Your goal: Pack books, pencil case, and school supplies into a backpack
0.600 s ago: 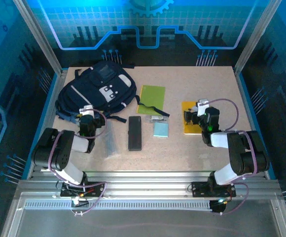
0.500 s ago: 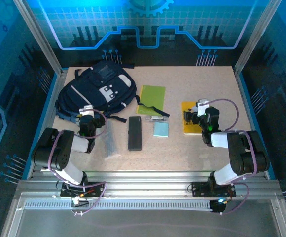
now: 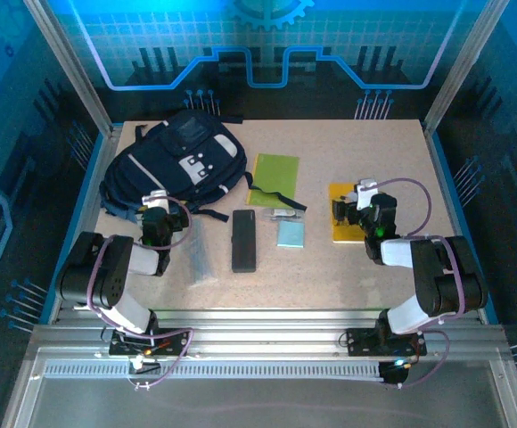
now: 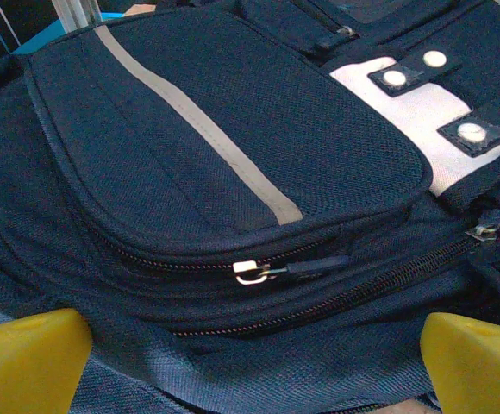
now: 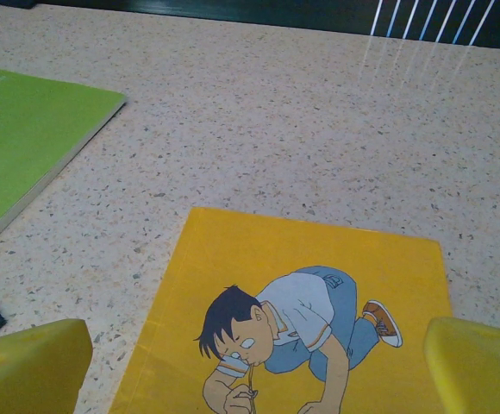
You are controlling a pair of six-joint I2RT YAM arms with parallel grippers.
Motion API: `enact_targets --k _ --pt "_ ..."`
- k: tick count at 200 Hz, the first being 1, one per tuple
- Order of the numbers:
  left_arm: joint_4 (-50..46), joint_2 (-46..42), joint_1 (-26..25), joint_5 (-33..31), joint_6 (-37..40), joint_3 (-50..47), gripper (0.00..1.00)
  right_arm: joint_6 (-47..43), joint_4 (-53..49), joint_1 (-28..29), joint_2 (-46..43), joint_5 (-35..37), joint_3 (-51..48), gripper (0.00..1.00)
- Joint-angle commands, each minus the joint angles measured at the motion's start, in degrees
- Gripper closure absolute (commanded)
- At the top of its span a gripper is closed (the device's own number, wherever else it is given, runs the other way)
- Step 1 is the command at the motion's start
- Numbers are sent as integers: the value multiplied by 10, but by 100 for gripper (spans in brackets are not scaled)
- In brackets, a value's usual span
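The left arm (image 3: 107, 272) and right arm (image 3: 437, 276) crouch folded low. The left fingers (image 4: 28, 360) and right fingers (image 5: 26, 366) stand spread wide.

My left fingers (image 4: 26, 360) spread wide, large navy fabric backpack (image 4: 215, 172) right in front blocks the way. My right fingers (image 5: 26, 366) hang wide over flat yellow-orange book (image 5: 302, 250); bare speckled tabletop (image 5: 319, 103) beyond is free, thin lime-green book (image 5: 26, 129) off left.
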Motion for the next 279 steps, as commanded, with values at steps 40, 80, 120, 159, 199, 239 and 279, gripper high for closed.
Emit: enact_targets --k 40,80,120,159,199,239,279 --pt "-16 -41 0 31 3 26 1 -5 -99 7 -48 42 39 0" --pt "-211 -132 -46 -60 21 99 1 64 -354 45 -111 121 158 0" --pt "-531 -175 -48 -89 -200 233 1 283 -506 110 -104 59 263 0" --pt "-669 -163 -46 -41 -352 294 1 389 -485 237 -15 21 336 0" --pt "-703 -183 -43 4 -430 267 1 468 -384 317 129 -3 413 0" --pt "-741 -219 -26 25 -444 236 1 553 -320 343 295 -52 524 10" --pt "-739 -254 -14 32 -452 190 1 596 -319 346 419 -68 647 23"
